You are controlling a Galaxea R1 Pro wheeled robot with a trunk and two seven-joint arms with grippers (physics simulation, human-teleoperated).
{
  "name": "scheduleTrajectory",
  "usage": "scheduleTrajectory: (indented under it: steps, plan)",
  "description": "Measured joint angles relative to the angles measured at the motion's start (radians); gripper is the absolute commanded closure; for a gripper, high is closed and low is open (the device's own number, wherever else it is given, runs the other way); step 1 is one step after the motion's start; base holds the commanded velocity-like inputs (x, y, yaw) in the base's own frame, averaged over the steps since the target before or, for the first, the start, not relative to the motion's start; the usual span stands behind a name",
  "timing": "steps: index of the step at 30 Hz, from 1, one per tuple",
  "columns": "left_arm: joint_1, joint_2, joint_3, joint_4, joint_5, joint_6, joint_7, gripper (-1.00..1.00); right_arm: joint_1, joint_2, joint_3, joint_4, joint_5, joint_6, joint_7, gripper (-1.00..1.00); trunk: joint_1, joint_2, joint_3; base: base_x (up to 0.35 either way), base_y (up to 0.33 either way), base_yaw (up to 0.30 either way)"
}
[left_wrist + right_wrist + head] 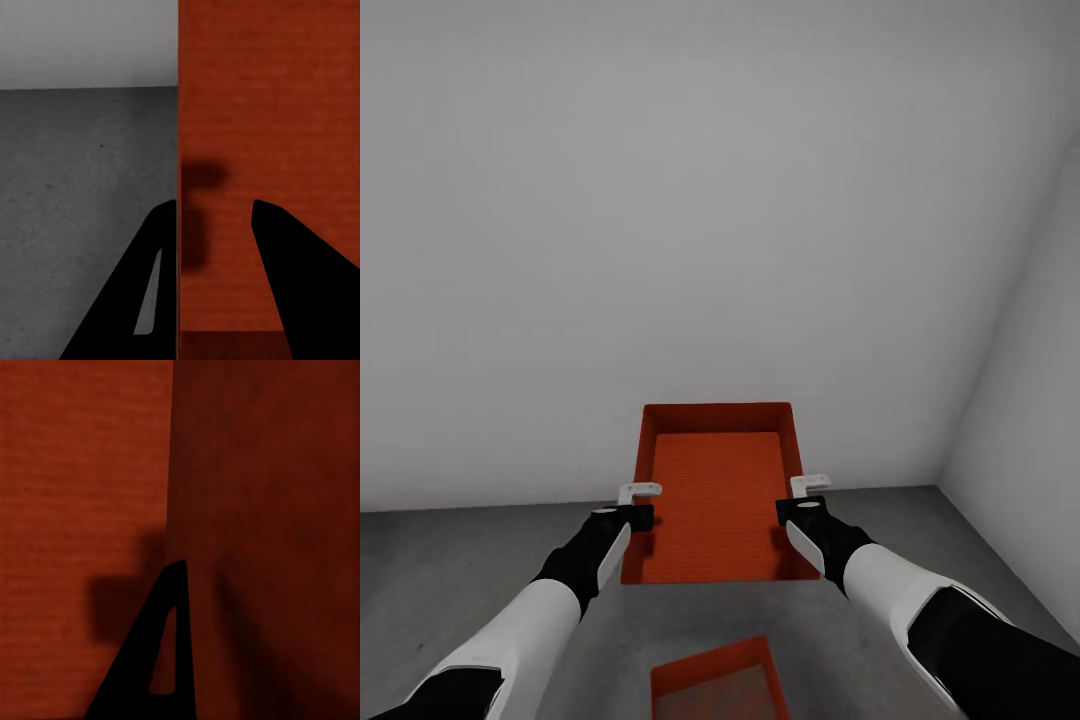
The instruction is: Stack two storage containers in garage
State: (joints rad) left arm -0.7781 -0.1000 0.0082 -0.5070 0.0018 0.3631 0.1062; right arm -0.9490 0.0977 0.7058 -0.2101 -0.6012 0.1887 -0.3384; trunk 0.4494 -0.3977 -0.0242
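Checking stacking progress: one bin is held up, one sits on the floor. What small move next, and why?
Probably draw the held container back toward the robot: the left gripper and right gripper clamp its side walls, but the floor container lies nearer, not beneath it.

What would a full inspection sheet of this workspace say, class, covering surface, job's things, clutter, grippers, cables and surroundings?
Surface: dark grey mottled concrete floor.
Job's things: one orange-red container, the held container, is carried between both arms with its open side towards the head camera. The second container shows low in the head view, below the held one; whether it rests on the floor cannot be told.
Clutter: nothing seen.
Grippers: left gripper straddles the held container's left wall, one finger inside and one outside. Right gripper is at its right wall, with one finger showing inside.
Cables: nothing seen.
Surroundings: plain white-grey walls meeting at a corner on the right.
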Motion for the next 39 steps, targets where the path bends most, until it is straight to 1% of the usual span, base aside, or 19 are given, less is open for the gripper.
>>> scheduleTrajectory:
  steps: [5,17,20,33,39]
  plan:
    - [0.000,0.000,0.000,0.000,0.000,0.000,0.000,1.00,0.000,0.000,0.000,0.000,0.000,0.000,0.000,1.00,0.000,0.000,0.000,0.000,-0.036,0.000]
    - [0.000,0.000,0.000,0.002,0.000,0.000,0.000,1.00,0.000,0.000,0.000,0.000,0.000,0.001,0.000,1.00,0.000,0.000,0.000,0.000,-0.250,0.000]
    - [0.000,0.001,0.000,0.001,0.001,-0.001,-0.001,1.00,0.000,0.001,0.001,0.000,0.000,0.001,-0.002,1.00,0.000,0.000,0.000,0.000,-0.095,0.024]
    - [0.000,0.001,-0.001,0.000,0.000,-0.001,-0.002,1.00,0.000,0.001,0.000,0.000,0.000,-0.001,-0.001,1.00,0.000,0.000,0.000,0.000,-0.004,0.243]
    - [0.000,0.001,-0.001,0.000,0.000,-0.002,-0.001,1.00,0.000,0.001,0.000,0.000,0.000,-0.001,-0.002,1.00,0.000,0.000,0.000,0.000,0.000,0.048]
